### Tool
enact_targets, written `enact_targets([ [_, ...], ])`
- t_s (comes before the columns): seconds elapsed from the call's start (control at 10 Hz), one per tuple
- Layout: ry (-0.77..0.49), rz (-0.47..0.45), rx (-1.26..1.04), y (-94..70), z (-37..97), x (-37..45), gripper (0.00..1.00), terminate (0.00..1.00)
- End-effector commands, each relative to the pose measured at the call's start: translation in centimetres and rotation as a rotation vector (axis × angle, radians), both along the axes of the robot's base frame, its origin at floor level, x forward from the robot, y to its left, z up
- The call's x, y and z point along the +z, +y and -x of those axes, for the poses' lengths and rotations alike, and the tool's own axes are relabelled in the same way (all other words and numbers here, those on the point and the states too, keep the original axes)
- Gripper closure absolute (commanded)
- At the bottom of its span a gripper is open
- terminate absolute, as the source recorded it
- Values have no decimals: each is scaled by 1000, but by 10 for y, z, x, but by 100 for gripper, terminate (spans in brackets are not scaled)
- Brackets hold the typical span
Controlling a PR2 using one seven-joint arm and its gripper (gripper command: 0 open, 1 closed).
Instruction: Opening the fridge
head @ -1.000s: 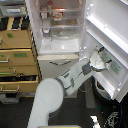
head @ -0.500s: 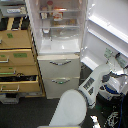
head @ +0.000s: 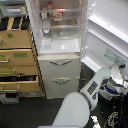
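The tall white fridge (head: pixel 59 47) stands in the middle of the exterior view with its upper door (head: pixel 107 27) swung wide open towards the exterior view's right. The white shelved interior (head: pixel 60 22) shows, with a few items on the shelves. A green-and-white sticker (head: pixel 115 55) sits low on the open door. Two lower drawers with curved silver handles (head: pixel 60 63) are shut. My white arm (head: pixel 92 87) reaches up from the bottom to the door's lower edge. The gripper (head: pixel 119 69) is at that edge; its jaws are too blurred to read.
A tan wooden drawer cabinet (head: pixel 17 55) stands against the fridge on the exterior view's left, with lower drawers pulled partly out. A white-and-blue round body (head: pixel 112 90) sits under the open door. The floor is dark.
The fridge door has swung further open to the exterior view's right. My arm and gripper have moved right and down along with its lower edge.
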State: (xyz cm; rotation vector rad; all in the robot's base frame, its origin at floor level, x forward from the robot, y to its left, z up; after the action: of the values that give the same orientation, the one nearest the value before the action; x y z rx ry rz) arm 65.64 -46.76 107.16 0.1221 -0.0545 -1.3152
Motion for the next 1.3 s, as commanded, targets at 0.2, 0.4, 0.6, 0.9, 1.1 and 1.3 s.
enact_targets([
  [0.2,188,-240,97,264,-196,-210,0,0],
  [0.4,202,-249,220,362,-201,-229,0,0],
  [0.6,224,-44,338,458,-156,-175,0,0],
  [0.9,152,121,403,543,-48,-96,0,0],
  [1.1,100,184,482,592,22,-63,0,0],
  [1.3,61,247,571,637,90,-37,0,0],
])
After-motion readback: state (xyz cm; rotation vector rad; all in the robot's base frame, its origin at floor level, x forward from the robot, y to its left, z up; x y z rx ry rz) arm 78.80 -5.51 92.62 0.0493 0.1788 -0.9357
